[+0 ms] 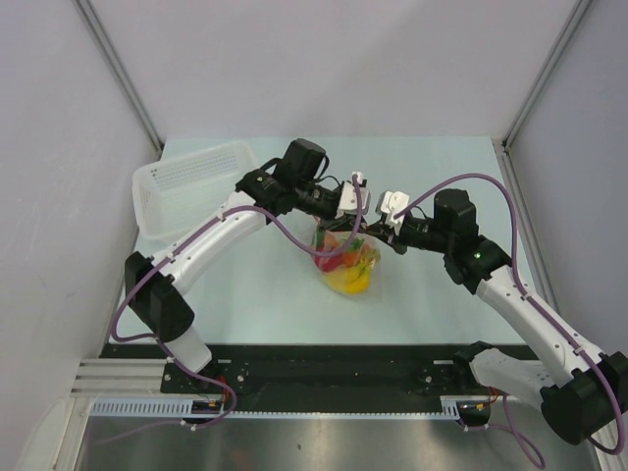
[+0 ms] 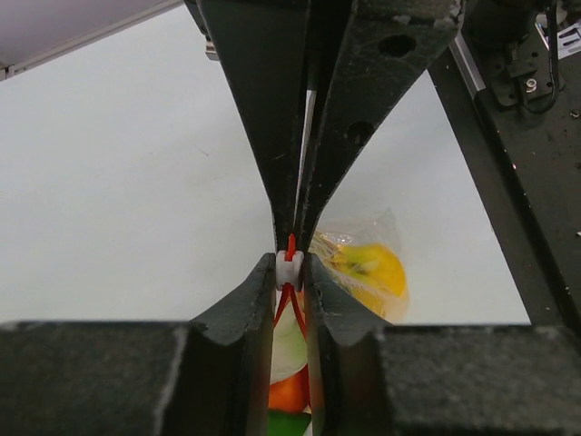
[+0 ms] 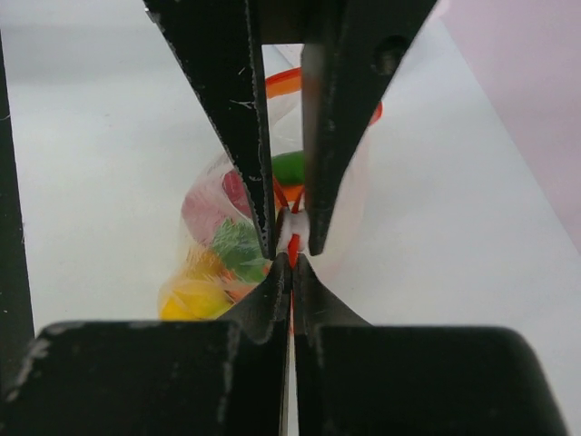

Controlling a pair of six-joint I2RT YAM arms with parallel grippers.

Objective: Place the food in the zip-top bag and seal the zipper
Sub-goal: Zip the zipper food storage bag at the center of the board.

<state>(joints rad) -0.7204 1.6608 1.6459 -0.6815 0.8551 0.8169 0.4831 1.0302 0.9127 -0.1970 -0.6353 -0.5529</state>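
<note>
The clear zip-top bag (image 1: pixel 347 263) hangs between my two grippers just above the table, with the food inside it. In the left wrist view I see a yellow piece (image 2: pixel 372 272), an orange piece (image 2: pixel 289 392) and something green below it. The right wrist view shows a red fruit (image 3: pixel 229 195), a green piece (image 3: pixel 238 250) and a yellow piece (image 3: pixel 192 300). My left gripper (image 2: pixel 290 270) is shut on the white slider of the red-orange zipper (image 2: pixel 291 243). My right gripper (image 3: pixel 291 263) is shut on the zipper strip right beside the slider (image 3: pixel 287 229). The two grippers (image 1: pixel 359 218) (image 1: pixel 381 228) face each other tip to tip.
A white ribbed plastic tray (image 1: pixel 191 186) stands at the back left of the table. Grey walls close in the table on the left, back and right. The black rail with the arm bases (image 1: pixel 324 378) runs along the near edge.
</note>
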